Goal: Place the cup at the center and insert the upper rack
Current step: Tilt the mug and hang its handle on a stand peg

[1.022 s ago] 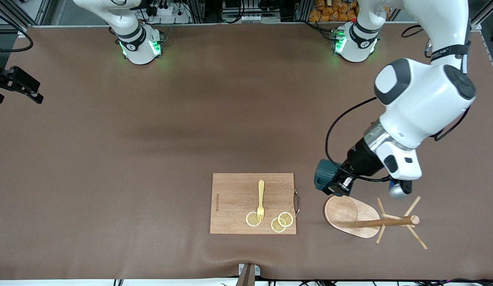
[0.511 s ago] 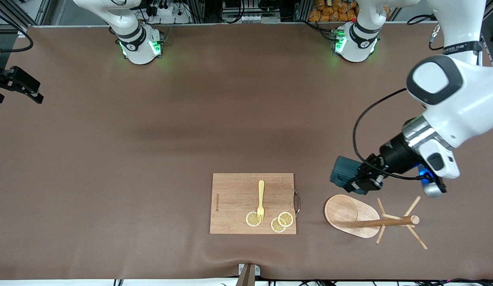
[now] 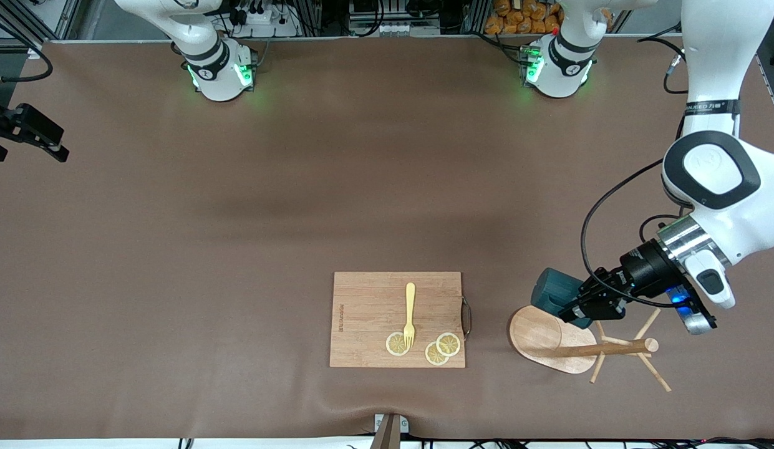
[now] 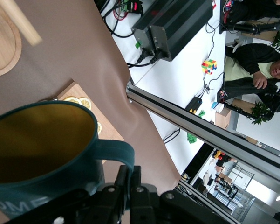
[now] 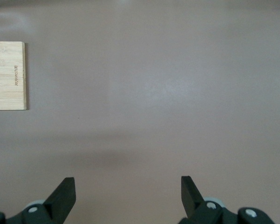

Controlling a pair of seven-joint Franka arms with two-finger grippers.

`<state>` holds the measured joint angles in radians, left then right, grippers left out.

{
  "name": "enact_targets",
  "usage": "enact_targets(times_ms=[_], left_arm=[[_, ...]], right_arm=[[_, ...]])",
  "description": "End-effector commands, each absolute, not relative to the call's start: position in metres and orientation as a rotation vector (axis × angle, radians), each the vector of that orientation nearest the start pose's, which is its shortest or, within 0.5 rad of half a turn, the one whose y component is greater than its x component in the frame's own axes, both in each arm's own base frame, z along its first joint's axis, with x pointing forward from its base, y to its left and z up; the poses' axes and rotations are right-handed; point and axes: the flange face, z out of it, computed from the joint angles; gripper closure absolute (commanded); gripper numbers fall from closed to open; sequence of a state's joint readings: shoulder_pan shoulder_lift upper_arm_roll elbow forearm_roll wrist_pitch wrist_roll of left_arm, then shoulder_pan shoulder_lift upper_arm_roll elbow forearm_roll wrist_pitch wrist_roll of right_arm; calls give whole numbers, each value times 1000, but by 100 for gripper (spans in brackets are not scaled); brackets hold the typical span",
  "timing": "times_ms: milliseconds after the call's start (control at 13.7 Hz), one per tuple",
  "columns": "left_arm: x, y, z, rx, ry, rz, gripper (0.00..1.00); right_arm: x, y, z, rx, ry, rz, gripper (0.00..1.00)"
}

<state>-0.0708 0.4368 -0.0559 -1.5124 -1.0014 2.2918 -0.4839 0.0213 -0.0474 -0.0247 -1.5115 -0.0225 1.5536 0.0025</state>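
Teal mug (image 3: 556, 293) pinched by its handle in left gripper (image 3: 585, 305), up over the mug tree (image 3: 577, 343) base. Rigid, probably ceramic, chippable; handle hold looks wobbly. Right gripper (image 5: 128, 196) gaping, parked, waiting.

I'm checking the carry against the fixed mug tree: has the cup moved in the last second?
Yes. The cup, held by the left gripper, has shifted toward the left arm's end and now overlaps the upper rack base's edge.
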Motion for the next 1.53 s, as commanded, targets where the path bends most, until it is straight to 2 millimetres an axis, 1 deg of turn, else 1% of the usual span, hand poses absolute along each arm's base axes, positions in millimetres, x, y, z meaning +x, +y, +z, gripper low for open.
enact_targets(times_ms=[0,146,292,511,657,803,949,1095,1168,1314,1460], left_arm=[[720,-80,449,1912,1030,47,100],[726,-72,438,1898,1027,52,100],[728,-54,433,1867,1044,62,100],[731,-47,425,1816,1045,60,100],[732,-41,423,1786,1057,60,100],[733,-20,425,1718,1090,68,100],[733,-7,422,1666,1103,76,100],[735,4,418,1624,1098,96,100],[735,12,412,1616,1101,106,100],[736,18,402,1616,1098,115,100],[737,19,397,1613,1096,118,100]], right_arm=[[535,-6,679,-3174,21,-137,0],[535,-6,679,-3174,21,-137,0],[535,-6,679,-3174,21,-129,0],[535,-6,679,-3174,21,-127,0],[535,-6,679,-3174,21,-127,0],[534,-6,678,-3175,22,-120,0],[534,-6,678,-3175,22,-119,0],[534,-5,678,-3175,19,-120,0],[534,-5,678,-3173,19,-119,0],[534,-4,678,-3173,16,-119,0],[534,-5,678,-3175,19,-120,0]])
